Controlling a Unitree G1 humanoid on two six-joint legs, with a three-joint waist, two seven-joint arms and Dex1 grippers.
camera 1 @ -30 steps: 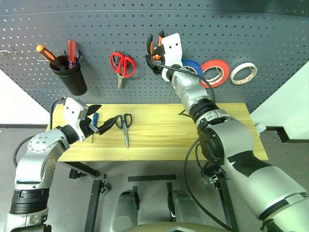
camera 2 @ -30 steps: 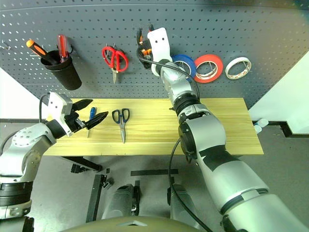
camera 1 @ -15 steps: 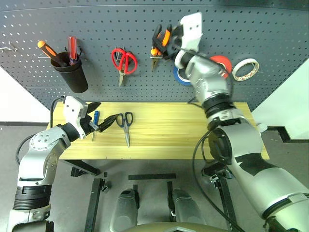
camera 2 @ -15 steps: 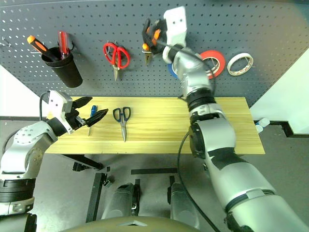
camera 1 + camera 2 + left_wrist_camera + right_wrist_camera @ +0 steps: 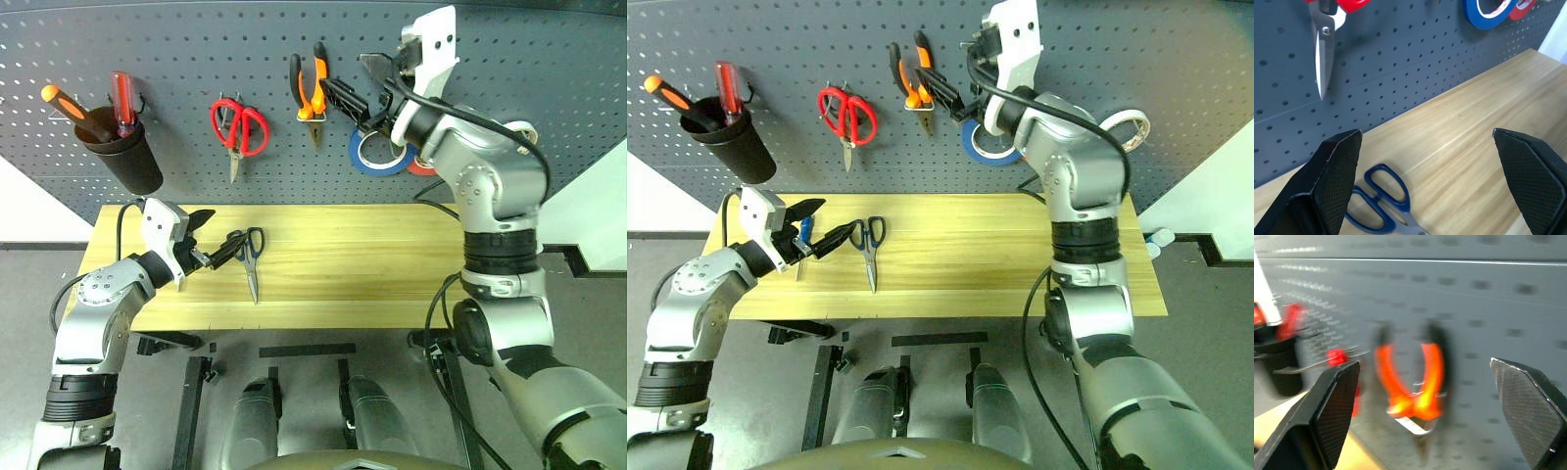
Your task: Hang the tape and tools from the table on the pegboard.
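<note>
Released a moment ago, the pliers (image 5: 311, 81) now hang on the pegboard (image 5: 196, 39) by themselves; earlier my right gripper (image 5: 350, 93) was closed around them against the panel, and it has since drawn back to the right with its fingers spread wide and empty. Status: pliers step done. The blue tape (image 5: 379, 152) also hangs on the pegboard, just right of the pliers and partly behind my right arm.

My left gripper (image 5: 214, 240) hovers well above the left part of the table (image 5: 392, 284), fingers wide, holding nothing. The dark-handled scissors (image 5: 252, 258) lie flat just right of it, handles toward the far edge, blades pointing near. The blue-handled screwdriver (image 5: 802, 238) lies on the table beside this gripper, partly hidden by it. Judgement: two tools remain to be hung.

Surface: light wood planks, otherwise bare. Already on the pegboard to the left: red-handled scissors (image 5: 238, 128) and a black cup (image 5: 122, 157) holding two screwdrivers. A white tape roll (image 5: 1125, 127) sits at far right.
</note>
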